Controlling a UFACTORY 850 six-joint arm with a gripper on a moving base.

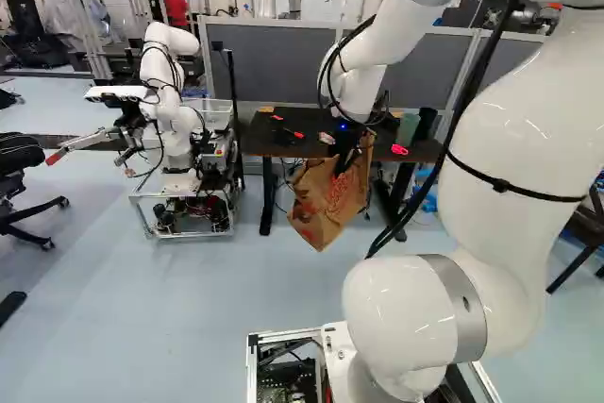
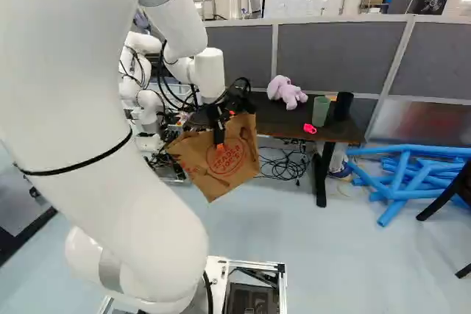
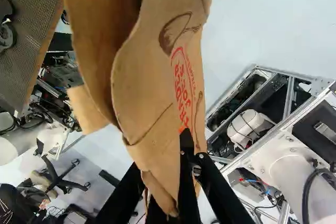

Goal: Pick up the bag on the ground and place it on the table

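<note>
The hand (image 2: 220, 143) is grasping the brown paper bag (image 2: 239, 154), its two fingers pinching the paper from both sides. The bag is hanging in the air just in front of the worktop (image 2: 283, 118), tilting so that one corner is pointing down towards the floor (image 1: 198, 299). Red print is showing on its side, and in the wrist view its creased paper is stretching out ahead of the fingers. The white arm (image 1: 373, 49) is reaching forward and holding the bag near the worktop's front edge.

On the worktop, a lilac plush toy (image 2: 285, 92) is lying near the grey divider (image 2: 327, 56), while a green cup (image 2: 321, 111) and a black cup (image 2: 343, 106) are standing side by side. A bright pink object (image 2: 310, 129) is resting near the front edge. Beyond the worktop's right end in the right base view, blue tubes (image 2: 401, 182) are lying in a pile. Another robot (image 1: 170, 101) is standing at the left of the left base view.
</note>
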